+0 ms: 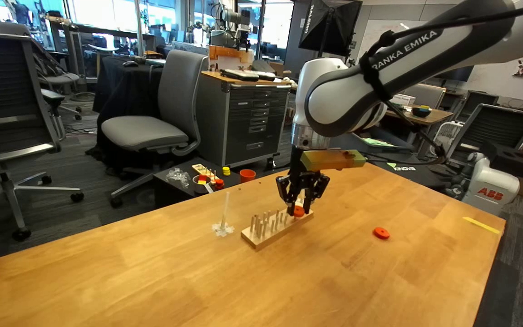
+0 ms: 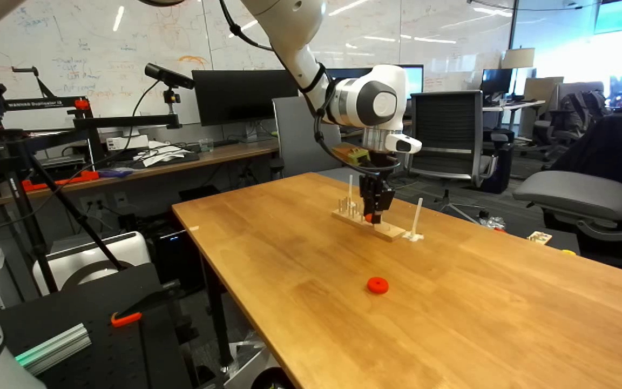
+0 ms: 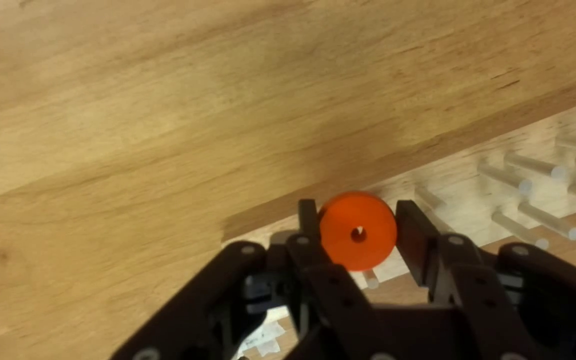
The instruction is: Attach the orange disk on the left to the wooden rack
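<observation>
Pinching the small, flat, round orange-red disk (image 3: pixel 358 249) by opposite sides of its rim, the black two-fingered tool (image 3: pixel 359 220) holds it over the sparser end of the pale wooden rack (image 1: pixel 284 230) with thin upright pegs. The rim grip presumably serves the hole (image 3: pixel 358 234) in the disk's middle, which is uncovered and can be lined up from above. In the wrist view a thin wooden peg (image 3: pixel 370 278) pokes out past the disk's edge, so the disk is not on that one; something pale shows within the hole, but whether it is another peg or bare base I cannot tell. The tool points down, as lowering onto an upright peg calls for, though it looks close to a short pale peg (image 3: pixel 430 197) and could catch it. Tape (image 2: pixel 413 236) at the foot of a thin pale rod (image 2: pixel 417 217), just beside the rack, is probably there to hold it standing. A look-alike orange-red disk (image 1: pixel 381 233) lies well apart on the brown wooden table (image 1: pixel 161 272), presumably the one that the task leaves out.
</observation>
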{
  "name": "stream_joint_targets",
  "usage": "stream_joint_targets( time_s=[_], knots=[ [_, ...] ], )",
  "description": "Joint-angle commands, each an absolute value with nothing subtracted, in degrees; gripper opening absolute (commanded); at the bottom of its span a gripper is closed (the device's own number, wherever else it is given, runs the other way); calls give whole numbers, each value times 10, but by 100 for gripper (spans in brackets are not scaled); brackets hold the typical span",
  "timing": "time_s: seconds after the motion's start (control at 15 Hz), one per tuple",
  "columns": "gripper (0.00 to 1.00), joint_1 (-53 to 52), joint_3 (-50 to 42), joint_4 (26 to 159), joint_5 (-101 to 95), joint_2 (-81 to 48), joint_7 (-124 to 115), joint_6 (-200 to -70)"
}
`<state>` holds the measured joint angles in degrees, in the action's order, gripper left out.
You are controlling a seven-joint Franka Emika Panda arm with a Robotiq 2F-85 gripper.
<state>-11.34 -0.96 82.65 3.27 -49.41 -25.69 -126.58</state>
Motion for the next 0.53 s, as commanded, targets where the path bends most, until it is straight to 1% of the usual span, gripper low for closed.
stream_joint_targets(
  time_s=[0.0, 0.47],
  knots=[
    [18, -108, -6, 801, 43, -509, -255, -1245],
    [18, -103, -9, 795, 41, -511, -256, -1234]
  ],
)
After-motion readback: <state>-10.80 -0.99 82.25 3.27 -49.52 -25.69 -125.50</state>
